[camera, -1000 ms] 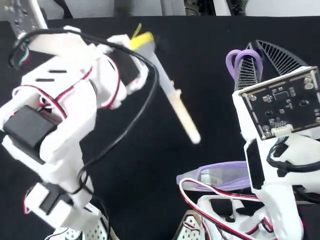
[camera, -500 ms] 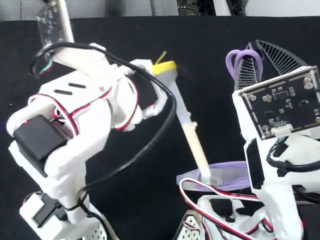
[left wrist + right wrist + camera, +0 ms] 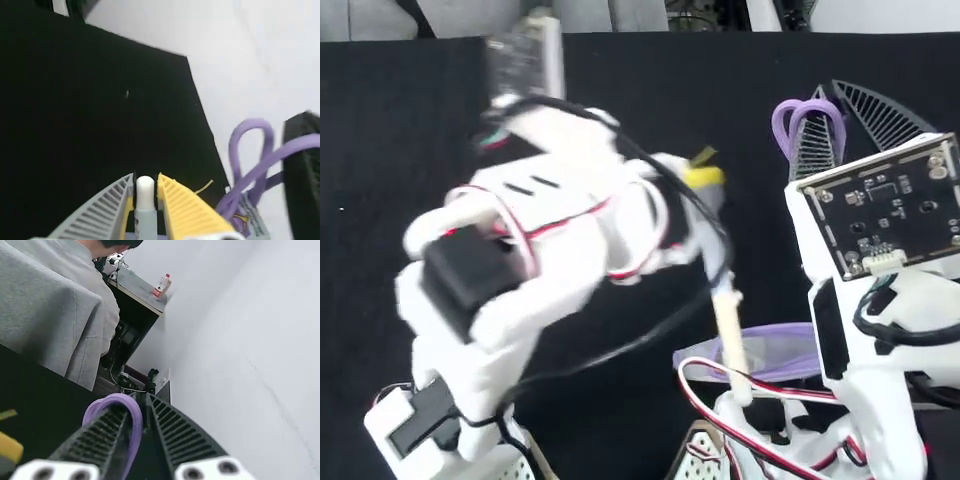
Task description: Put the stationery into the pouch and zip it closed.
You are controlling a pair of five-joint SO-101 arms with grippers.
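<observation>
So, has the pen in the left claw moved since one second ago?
Yes. The pen has gone right and toward the near table edge. Its lower end now reaches the purple pouch, which stayed in place.

Open passage over the black table [image 3: 390, 130] at far left, left arm [image 3: 550, 260] blocking the middle, slanted pen [image 3: 728, 330] crossing the narrow gap to the right arm [image 3: 880, 330], pouch [image 3: 785, 347] wedged near right.

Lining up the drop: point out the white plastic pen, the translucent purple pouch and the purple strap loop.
white plastic pen [image 3: 729, 335]: high view, middle of its shaft.
translucent purple pouch [image 3: 785, 350]: high view, its see-through side wall.
purple strap loop [image 3: 117, 401]: right wrist view, top of its curve.
</observation>
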